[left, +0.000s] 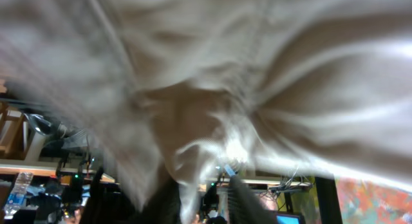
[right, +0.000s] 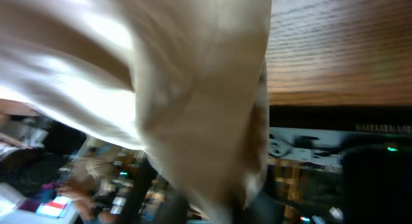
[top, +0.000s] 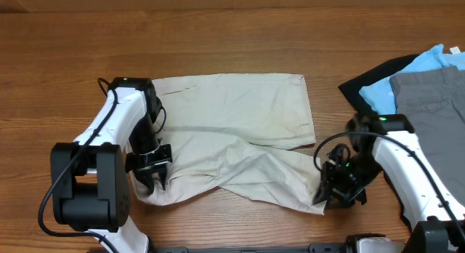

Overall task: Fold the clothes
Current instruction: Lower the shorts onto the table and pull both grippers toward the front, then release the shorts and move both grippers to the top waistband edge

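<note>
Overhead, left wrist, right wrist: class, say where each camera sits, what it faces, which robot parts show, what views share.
Overhead: above the table, looking down at beige shorts, garment pile, both arms, left gripper, right gripper.
Left wrist: on the left arm, close against blurred shorts; dark fingers at bottom.
Right wrist: on the right arm, facing shorts and table edge; own fingers unclear.
Shared: all three show the shorts.

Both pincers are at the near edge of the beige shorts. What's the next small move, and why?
Probably raise both pincers together slightly, lifting the near edge. The left pincer sits at one near corner of the shorts, the right pincer at the other; the near leg lies rumpled, the far leg flat. Whether either grips cloth is unclear.
</note>
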Controlling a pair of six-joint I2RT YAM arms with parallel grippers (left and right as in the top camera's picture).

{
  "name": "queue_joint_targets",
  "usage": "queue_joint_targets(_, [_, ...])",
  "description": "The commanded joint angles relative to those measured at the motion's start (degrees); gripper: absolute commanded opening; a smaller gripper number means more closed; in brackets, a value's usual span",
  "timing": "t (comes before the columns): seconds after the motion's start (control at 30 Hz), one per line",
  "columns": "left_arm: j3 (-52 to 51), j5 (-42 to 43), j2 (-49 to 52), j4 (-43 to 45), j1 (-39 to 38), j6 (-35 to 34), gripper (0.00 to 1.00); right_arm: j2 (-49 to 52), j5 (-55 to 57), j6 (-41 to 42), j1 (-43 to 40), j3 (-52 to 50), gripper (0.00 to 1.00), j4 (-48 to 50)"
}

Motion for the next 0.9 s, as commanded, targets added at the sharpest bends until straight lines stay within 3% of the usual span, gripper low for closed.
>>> queue_joint_targets(0.0, [-1.14,3.72,-1.92,-1.05,-1.29,1.46,0.38,-1.14,2.01,3.04,3.08,-0.42,0.45,-0.83])
queue_joint_targets(0.17, [-1.31,7.65,-3.85,-2.43,-1.31,4.55,0.45,-1.64,2.56,2.97,3.21,4.5,0.64,-2.14])
queue_joint_targets(0.43, [9.11,7.54,-12.22,-2.38,0.63,0.48,0.44,-1.46,4.17,4.15,3.21,27.85,0.7,-3.85])
queue_joint_targets(0.53, [19.43,7.23,-14.16,-2.32,0.59,0.48,0.35,-0.44,7.69,5.6,3.21,38.4,0.71,-4.11])
queue_joint_targets(0.67, [26.77,1.75,-14.12,2.32,0.59,-4.02,0.04,2.69,8.55,5.44,3.21,43.58,0.72,-1.73])
queue_joint_targets(0.8, [27.02,-0.81,-13.44,8.22,0.59,-5.49,0.04,8.81,9.18,2.47,3.21,43.93,0.84,2.54])
queue_joint_targets(0.87, [27.02,-1.64,-11.93,10.51,0.63,-5.46,0.04,13.05,9.09,-0.35,3.21,43.93,0.8,5.31])
